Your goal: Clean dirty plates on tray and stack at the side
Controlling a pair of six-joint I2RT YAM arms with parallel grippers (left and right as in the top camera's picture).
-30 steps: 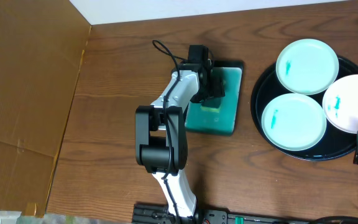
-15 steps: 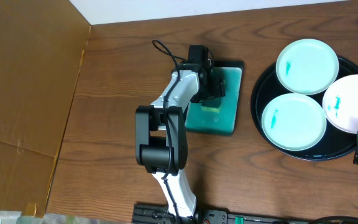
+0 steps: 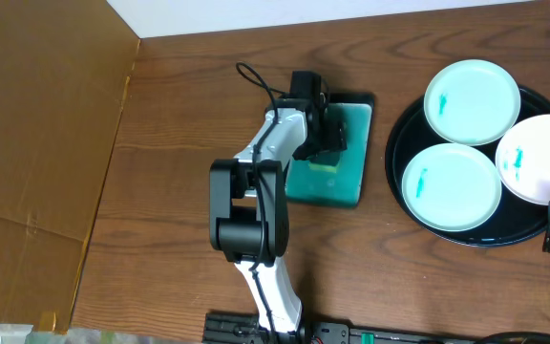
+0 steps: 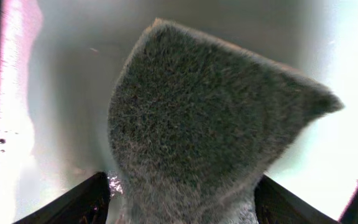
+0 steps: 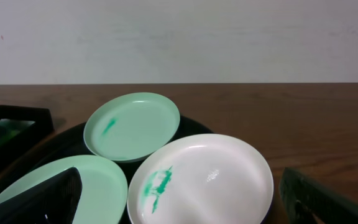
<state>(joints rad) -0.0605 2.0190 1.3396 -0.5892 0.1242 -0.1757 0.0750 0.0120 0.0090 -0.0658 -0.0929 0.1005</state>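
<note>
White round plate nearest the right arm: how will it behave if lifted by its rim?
Probably stiff: the white round plate looks rigid. Likely slippery, given its glossy sheen. It seems to overlap the two pale green round plates, so lifting may nudge them on the glossy black round tray.

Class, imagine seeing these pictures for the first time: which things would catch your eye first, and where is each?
Three plates, each smeared blue-green, lie on the round black tray at the right of the overhead view. The white-and-black left arm reaches over a small teal tray in the middle, and in the left wrist view a grey sponge fills the frame between the jaws.
</note>
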